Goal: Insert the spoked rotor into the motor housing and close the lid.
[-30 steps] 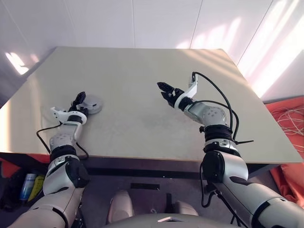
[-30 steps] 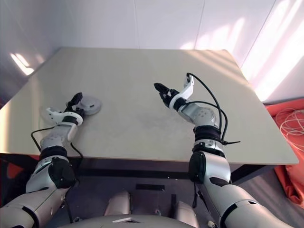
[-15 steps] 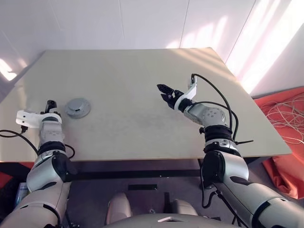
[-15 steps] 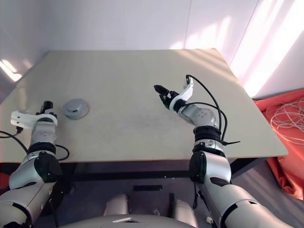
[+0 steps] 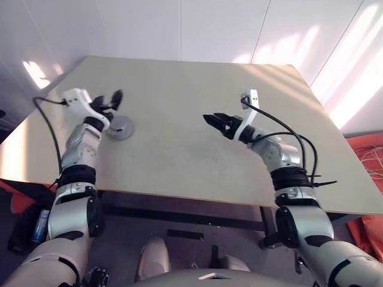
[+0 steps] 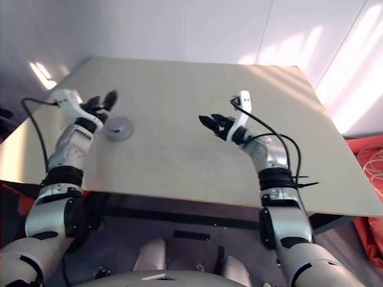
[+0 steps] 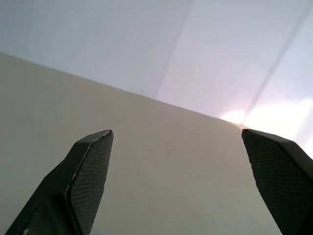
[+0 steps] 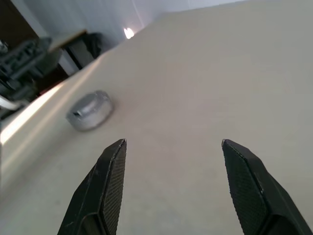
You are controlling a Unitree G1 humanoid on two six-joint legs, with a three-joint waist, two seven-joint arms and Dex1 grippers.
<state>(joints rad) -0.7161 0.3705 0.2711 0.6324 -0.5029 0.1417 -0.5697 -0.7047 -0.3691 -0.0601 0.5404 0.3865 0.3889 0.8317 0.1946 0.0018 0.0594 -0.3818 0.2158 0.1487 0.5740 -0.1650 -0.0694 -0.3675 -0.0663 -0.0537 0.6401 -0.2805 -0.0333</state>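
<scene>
A squat, round silver-grey motor housing (image 5: 119, 127) lies near the table's left edge, also seen as the housing (image 8: 89, 111) in the right wrist view. Its top face is a disc with a small centre hub, the lid (image 6: 117, 127). The spoked rotor is hidden. My left gripper (image 5: 112, 100) hangs open in the air just above and behind the housing, its fingers (image 7: 90, 166) wide apart with nothing between them. My right gripper (image 5: 210, 118) hovers open over the table's middle, pointing left toward the housing, also empty.
The beige table (image 5: 179, 78) is bare around the housing. Orange material with loose cables (image 5: 368, 149) lies on the floor to the right. Dark equipment (image 8: 29, 58) stands beyond the table's left edge.
My left gripper left the housing, drew back to the table's near-left edge, then rose above the housing. The right gripper rolled and shifted slightly right. The camera view shifted too.
</scene>
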